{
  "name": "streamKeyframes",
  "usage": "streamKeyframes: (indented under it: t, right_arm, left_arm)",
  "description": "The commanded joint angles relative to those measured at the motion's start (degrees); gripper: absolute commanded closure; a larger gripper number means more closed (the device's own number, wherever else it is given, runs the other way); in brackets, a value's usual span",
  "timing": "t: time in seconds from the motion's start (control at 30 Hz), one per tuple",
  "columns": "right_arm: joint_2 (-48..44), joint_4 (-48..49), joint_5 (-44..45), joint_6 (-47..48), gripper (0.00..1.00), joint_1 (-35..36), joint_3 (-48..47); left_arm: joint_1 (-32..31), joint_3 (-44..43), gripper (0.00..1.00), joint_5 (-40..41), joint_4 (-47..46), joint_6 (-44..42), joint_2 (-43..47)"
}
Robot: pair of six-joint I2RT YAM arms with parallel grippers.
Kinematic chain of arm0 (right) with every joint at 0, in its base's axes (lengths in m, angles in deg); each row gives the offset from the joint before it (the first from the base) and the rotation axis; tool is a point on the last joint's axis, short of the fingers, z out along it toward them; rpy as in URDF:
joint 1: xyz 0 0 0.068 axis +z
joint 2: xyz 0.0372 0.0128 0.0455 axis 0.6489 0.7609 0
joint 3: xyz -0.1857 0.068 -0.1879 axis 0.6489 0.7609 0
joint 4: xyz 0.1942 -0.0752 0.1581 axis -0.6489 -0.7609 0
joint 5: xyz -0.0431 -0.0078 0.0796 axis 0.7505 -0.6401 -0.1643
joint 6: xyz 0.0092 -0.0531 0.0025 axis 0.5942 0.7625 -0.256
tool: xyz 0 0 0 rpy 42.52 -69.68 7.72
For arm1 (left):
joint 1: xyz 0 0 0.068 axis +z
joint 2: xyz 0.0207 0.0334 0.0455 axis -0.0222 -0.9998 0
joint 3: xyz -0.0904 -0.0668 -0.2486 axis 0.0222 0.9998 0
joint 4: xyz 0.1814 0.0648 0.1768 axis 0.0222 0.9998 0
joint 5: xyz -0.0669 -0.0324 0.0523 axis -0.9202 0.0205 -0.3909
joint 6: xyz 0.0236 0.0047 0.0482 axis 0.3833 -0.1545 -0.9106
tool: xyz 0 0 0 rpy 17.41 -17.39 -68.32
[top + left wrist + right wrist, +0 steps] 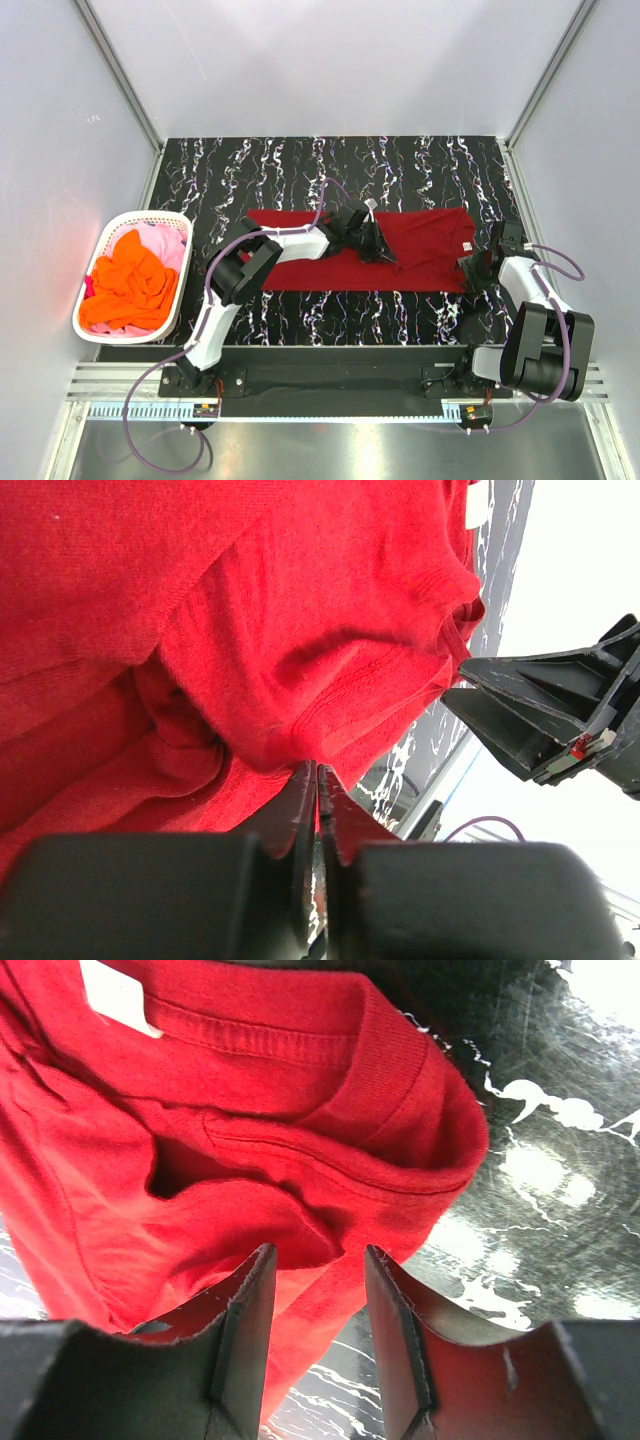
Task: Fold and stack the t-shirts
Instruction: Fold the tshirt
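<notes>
A dark red t-shirt (430,245) lies spread flat across the middle of the black marbled table (300,165). Its long side runs left to right, and its collar end points toward the table's right edge. A small white label (120,998) sits inside the collar.

The left gripper (378,245) reaches over the centre of the shirt. In the left wrist view its jaws are pressed together, and their tips (317,772) close on a raised fold of the red cloth (250,600), which bunches and creases around them.

The right gripper (470,263) is at the shirt's right end, just beside the collar. In the right wrist view its jaws stand apart and clamp nothing (318,1260). Beyond the gap between them are the ribbed collar and a rumpled layer of red cloth (250,1190). Bare table shows to the right of the collar.

A white plastic basket (150,216) with slotted walls sits at the table's left edge, toward the near-left corner and well apart from the spread shirt. It holds a crumpled bright orange t-shirt (125,285), heaped high and filling most of the basket. Pink cloth (165,245) lies beneath and behind it along the far and right sides. How many garments the basket holds cannot be told.
</notes>
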Motion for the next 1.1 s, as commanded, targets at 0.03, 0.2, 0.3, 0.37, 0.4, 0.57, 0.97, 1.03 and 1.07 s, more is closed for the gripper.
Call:
streamKeyframes:
  t: [0.03, 0.2, 0.3, 0.37, 0.4, 0.57, 0.97, 1.03, 1.07]
  right_arm:
    - [-0.7, 2.4, 1.3, -1.8, 0.53, 0.0, 0.6]
    - [0.3, 3.5, 0.8, -2.4, 0.54, 0.0, 1.6]
    - [0.1, 3.9, 0.6, -2.7, 0.56, 0.0, 2.1]
    - [0.0, 4.1, 0.5, -2.8, 0.57, 0.0, 2.2]
    - [0.0, 4.3, 0.4, -3.0, 0.58, 0.0, 2.5]
    - [-0.7, 5.6, -0.6, -3.1, 0.74, 0.0, 2.8]
    - [-2.1, 8.4, -2.1, -2.3, 1.0, 0.0, 4.4]
    - [-2.5, 8.9, -2.6, -2.0, 1.0, 0.0, 4.6]
    - [-2.8, 8.9, -2.6, -1.3, 1.0, 0.0, 4.5]
  left_arm:
    - [-0.3, -2.2, 1.0, -0.1, -1.0, -0.5, 0.3]
    - [-0.3, -2.2, 0.82, 1.8, 2.4, -1.5, 1.9]
    - [-0.6, -1.8, 0.66, 4.9, 6.6, -2.3, 3.5]
    - [-0.8, -1.3, 0.61, 5.8, 7.8, -2.2, 4.2]
    - [-1.0, -1.0, 0.59, 6.1, 7.9, -1.9, 4.3]
    - [-1.7, -2.2, 0.57, 5.5, 8.1, -1.1, 3.1]
    - [-2.2, -3.9, 0.61, 5.9, 8.4, -1.1, 1.8]
    - [-2.2, -4.1, 0.7, 5.6, 8.4, -1.1, 1.6]
    - [-2.1, -4.3, 0.82, 5.5, 8.5, -1.3, 1.7]
